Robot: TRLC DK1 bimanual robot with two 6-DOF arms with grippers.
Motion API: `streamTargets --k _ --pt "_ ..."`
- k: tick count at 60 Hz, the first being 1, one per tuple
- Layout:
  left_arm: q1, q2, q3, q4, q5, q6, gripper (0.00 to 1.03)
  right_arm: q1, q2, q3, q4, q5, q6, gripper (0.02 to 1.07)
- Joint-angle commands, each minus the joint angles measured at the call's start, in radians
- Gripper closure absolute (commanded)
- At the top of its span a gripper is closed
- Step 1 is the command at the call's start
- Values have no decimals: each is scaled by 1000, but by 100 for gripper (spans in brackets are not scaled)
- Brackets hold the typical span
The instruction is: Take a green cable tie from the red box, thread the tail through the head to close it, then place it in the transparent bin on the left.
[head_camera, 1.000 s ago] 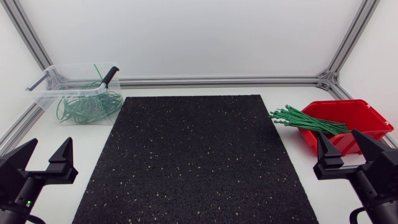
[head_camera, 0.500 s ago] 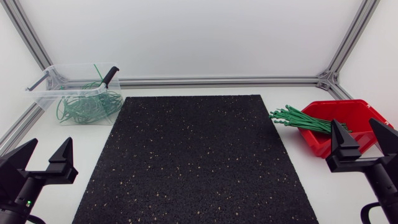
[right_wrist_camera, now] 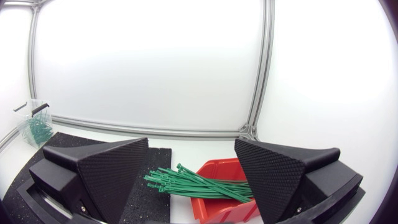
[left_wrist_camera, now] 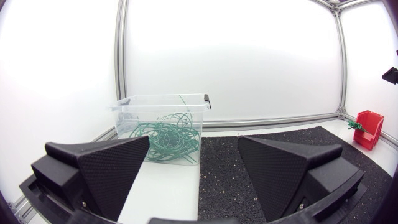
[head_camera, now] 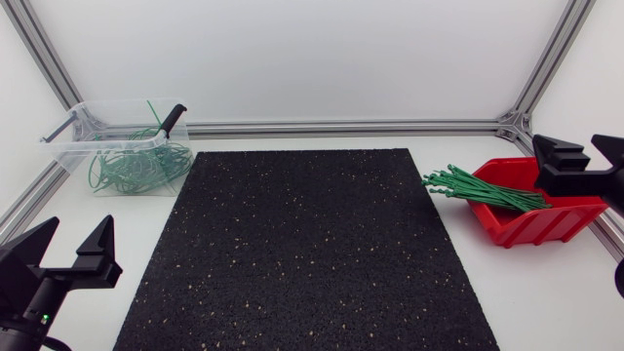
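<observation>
The red box (head_camera: 546, 222) sits at my right, beside the black mat (head_camera: 307, 249). It holds a bundle of straight green cable ties (head_camera: 483, 190). The bundle's long axis runs crosswise, and its ends stick out over the box wall toward the mat. At far left, the transparent bin (head_camera: 73, 151) holds a tangle of looped green ties (head_camera: 136, 168). My right gripper (head_camera: 583, 148) hangs over the box, fingers spread, holding nothing. My left gripper (head_camera: 76, 226) is near the front left, also spread and holding nothing.
</observation>
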Motion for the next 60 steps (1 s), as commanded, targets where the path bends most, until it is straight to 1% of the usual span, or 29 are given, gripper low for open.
streamTargets --k 1,9,15,17,21,23,28,30,32,34,36,38,41,45,55,60 --pt "10 -10 -40 -17 -9 -23 4 -17 109 101 -70 2 6 6" --pt "10 -10 -40 -17 -9 -23 4 -26 281 248 -236 0 -73 6" --pt "10 -10 -40 -17 -9 -23 4 -43 364 311 -275 -10 -121 6" --pt "10 -10 -40 -19 -9 -23 4 -63 399 331 -275 -44 -139 6" --pt "10 -8 -40 -19 -9 -23 4 -121 464 367 -297 -159 -199 10" --pt "10 -10 -40 -19 -9 -23 4 -141 491 383 -311 -193 -238 10" --pt "10 -8 -40 -19 -9 -22 4 -148 566 449 -395 -182 -411 10" --pt "10 -8 -40 -19 -9 -22 4 -148 596 472 -415 -161 -451 10" --pt "8 -8 -40 -19 -9 -22 4 -151 625 491 -429 -159 -488 10" --pt "8 -8 -40 -19 -9 -20 4 -154 643 505 -457 -182 -547 10" --pt "8 -8 -40 -19 -9 -20 4 -155 657 512 -492 -233 -621 10" --pt "8 -8 -40 -20 -9 -20 4 -157 663 512 -503 -248 -669 10" --pt "8 -8 -40 -20 -9 -20 4 -157 680 517 -506 -248 -710 10" --pt "7 -8 -40 -20 -9 -20 4 -143 721 540 -550 -251 -773 10" --pt "7 -8 -40 -20 -9 -20 4 -126 819 584 -631 -253 -936 16" --pt "5 -8 -40 -20 -9 -18 4 -118 841 583 -633 -242 -1005 17"
